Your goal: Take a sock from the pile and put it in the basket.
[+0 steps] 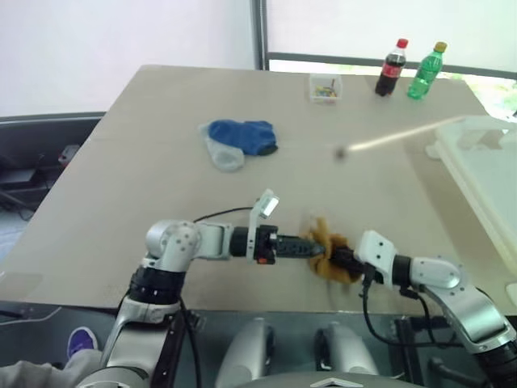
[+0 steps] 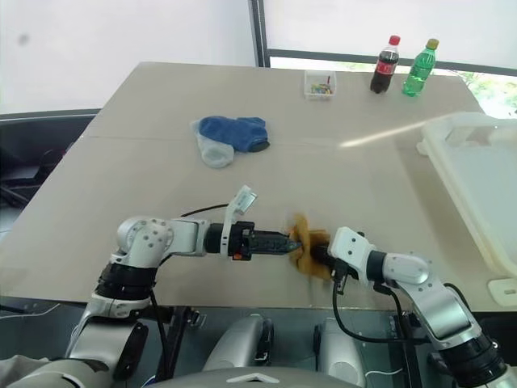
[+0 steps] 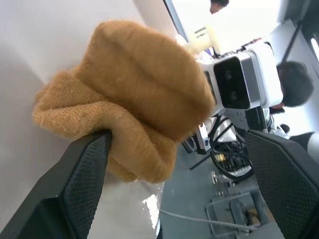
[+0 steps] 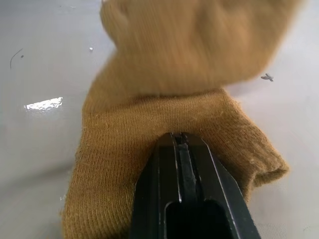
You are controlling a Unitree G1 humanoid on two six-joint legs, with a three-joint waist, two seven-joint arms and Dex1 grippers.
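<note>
Near the table's front edge, the right gripper is clamped on a mustard-yellow sock – left gripper, fingers spread wide, reaches in from the opp. side w/ one finger touching it – pile sits mid-table, well apart; white basket at far right.

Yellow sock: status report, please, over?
Right tool shut on mustard sock. Left tool open around it. Basket waiting at right, path clear.
</note>
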